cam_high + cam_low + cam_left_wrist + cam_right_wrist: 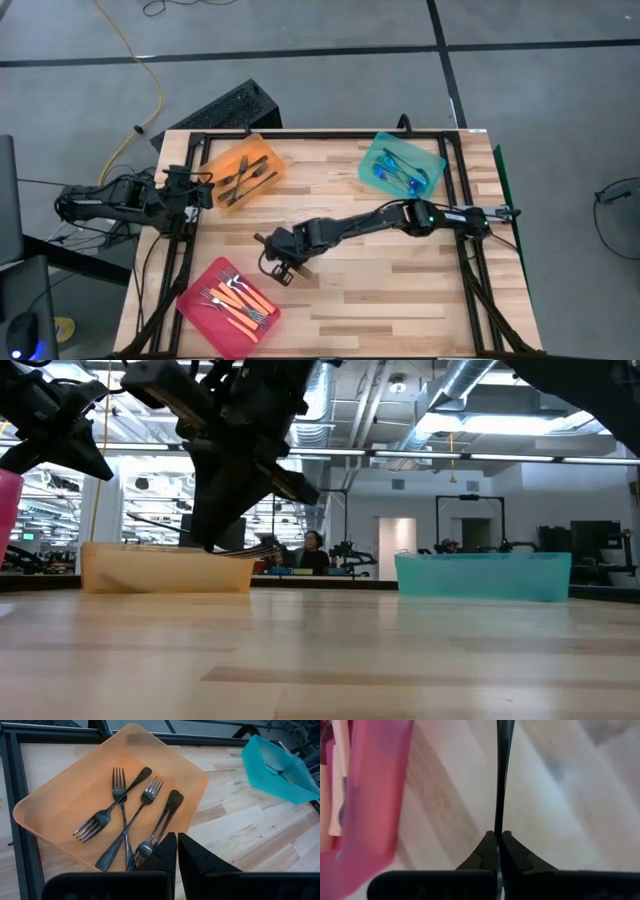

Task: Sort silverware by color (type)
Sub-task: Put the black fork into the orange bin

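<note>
Silverware sorting continues: the right gripper point(283, 262) grips a dark fork point(503, 765) mid-desk. Carry it level to the orange tray point(268, 152); the left gripper point(176, 851) waits closed.

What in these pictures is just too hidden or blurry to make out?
- Thin dark item pinched in the right gripper: right wrist view shows it edge-on and cut off by the top edge; the high view has it too small to identify.
- Pink tray: blurred in the right wrist view and cropped, contents unclear.
- Teal tray: the low view shows only its wall, hiding what is inside.
- Left gripper: its shut fingers cover the nearest fork's tines.
</note>
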Robot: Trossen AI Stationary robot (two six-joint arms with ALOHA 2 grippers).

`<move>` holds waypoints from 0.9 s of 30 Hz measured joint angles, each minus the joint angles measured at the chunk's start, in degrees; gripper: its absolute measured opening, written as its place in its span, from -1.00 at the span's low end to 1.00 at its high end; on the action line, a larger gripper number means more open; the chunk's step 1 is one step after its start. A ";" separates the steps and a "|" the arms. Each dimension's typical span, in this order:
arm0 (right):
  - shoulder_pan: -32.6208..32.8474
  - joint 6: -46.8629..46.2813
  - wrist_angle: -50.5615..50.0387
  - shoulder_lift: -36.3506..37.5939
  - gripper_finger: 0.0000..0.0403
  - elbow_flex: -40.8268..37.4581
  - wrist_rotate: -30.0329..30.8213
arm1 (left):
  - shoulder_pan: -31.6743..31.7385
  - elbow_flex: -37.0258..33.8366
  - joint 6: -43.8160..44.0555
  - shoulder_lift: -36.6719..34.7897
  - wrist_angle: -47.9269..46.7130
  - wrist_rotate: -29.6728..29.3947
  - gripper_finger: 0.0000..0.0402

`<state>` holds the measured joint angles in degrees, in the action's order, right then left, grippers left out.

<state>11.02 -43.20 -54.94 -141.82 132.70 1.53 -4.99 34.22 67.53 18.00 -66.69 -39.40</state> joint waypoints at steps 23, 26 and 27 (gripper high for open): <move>-10.25 33.09 8.11 0.11 -0.89 0.04 -0.01 | 0.02 0.00 2.87 0.00 0.19 -0.04 -1.00; -11.61 33.11 11.37 0.11 -0.89 0.04 0.51 | 0.00 0.00 1.44 0.00 0.18 -0.07 -1.00; -12.04 32.99 12.77 0.11 -0.89 0.04 0.87 | 0.01 0.00 1.00 0.00 0.19 -0.05 -1.00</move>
<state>-1.02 -10.20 -42.17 -141.71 132.75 2.40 -4.99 34.22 68.52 18.00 -66.50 -39.45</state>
